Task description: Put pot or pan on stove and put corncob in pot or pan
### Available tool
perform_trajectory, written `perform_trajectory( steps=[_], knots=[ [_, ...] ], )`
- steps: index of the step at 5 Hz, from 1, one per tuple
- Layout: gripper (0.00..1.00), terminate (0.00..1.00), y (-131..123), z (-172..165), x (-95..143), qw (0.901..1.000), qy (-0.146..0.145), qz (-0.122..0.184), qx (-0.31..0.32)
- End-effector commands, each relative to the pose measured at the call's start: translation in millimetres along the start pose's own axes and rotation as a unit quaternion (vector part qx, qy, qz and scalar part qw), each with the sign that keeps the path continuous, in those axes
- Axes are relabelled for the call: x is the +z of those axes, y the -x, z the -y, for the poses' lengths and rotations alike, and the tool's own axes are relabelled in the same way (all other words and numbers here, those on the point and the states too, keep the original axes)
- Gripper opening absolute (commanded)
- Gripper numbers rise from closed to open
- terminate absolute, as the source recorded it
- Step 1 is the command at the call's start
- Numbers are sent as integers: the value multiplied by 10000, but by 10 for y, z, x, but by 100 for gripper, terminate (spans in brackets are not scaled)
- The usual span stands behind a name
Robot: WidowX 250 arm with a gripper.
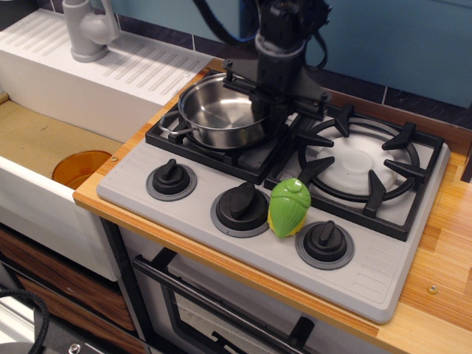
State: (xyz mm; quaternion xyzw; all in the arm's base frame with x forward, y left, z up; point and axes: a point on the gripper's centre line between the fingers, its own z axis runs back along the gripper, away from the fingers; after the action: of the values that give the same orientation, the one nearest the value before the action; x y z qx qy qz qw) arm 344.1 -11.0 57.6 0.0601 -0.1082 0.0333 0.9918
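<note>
The shiny steel pot rests level on the black grate of the stove's left burner, with one wire handle pointing front-left. My gripper comes down from above at the pot's right rim. Its dark fingers straddle the rim and look closed on it. The green and yellow corncob stands on the grey front panel between the middle knob and the right knob, apart from the gripper.
The right burner with its white cap is bare. A left knob sits on the front panel. To the left are a white drainboard with a grey tap and a sink holding an orange plate. Wooden counter edge runs along the right.
</note>
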Motion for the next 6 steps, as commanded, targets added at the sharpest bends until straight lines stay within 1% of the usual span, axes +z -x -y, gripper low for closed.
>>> perform_trajectory(
  steps=[1,3,4,5,6],
  knots=[
    [0,0,-231,266,682,9992,-221,251,204],
    [0,0,-224,705,837,9977,-449,285,430],
    [0,0,-193,904,810,9965,-500,372,552],
    [0,0,-210,1055,690,9955,-508,523,611],
    [0,0,-271,1105,530,9950,-435,668,600]
  ],
)
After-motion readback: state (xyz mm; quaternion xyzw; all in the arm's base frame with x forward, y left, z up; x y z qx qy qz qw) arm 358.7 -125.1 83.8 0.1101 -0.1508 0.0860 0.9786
